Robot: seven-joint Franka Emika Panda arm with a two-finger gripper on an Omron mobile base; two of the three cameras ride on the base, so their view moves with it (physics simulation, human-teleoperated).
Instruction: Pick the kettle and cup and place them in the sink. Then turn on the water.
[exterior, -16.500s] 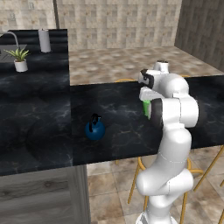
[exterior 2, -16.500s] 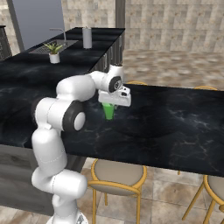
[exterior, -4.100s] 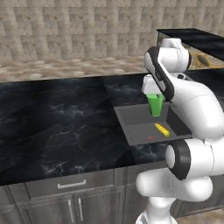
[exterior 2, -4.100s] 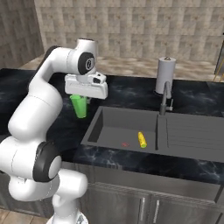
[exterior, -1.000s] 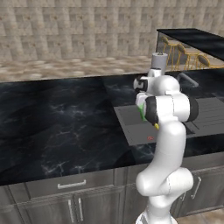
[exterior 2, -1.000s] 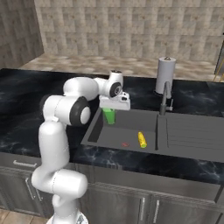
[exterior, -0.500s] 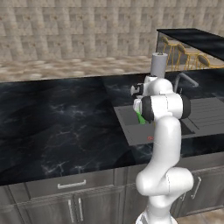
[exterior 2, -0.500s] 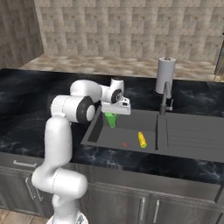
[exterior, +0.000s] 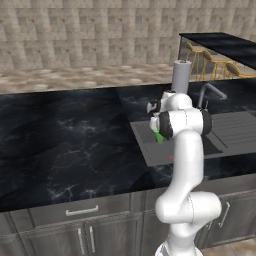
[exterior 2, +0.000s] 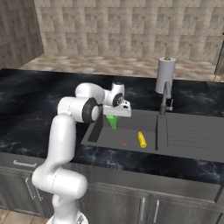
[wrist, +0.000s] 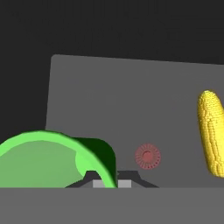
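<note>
Gripper point(exterior 2: 114, 117) clenched on cup point(exterior 2: 113, 122) rim, sink point(exterior 2: 131, 139) basin directly below; cup release, kettle transfer and water remain outstanding.

A tan stone-block wall point(exterior 2: 131, 26) fills the top of the frame. A black marble worktop point(exterior: 65, 145) crosses the middle, with grey cabinet fronts point(exterior: 75, 230) along the bottom.

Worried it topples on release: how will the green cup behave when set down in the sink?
The cup is tall and tapered, so it may tip. It hangs tilted in the gripper, adding risk. Once over, its round wall could roll toward the corn.
</note>
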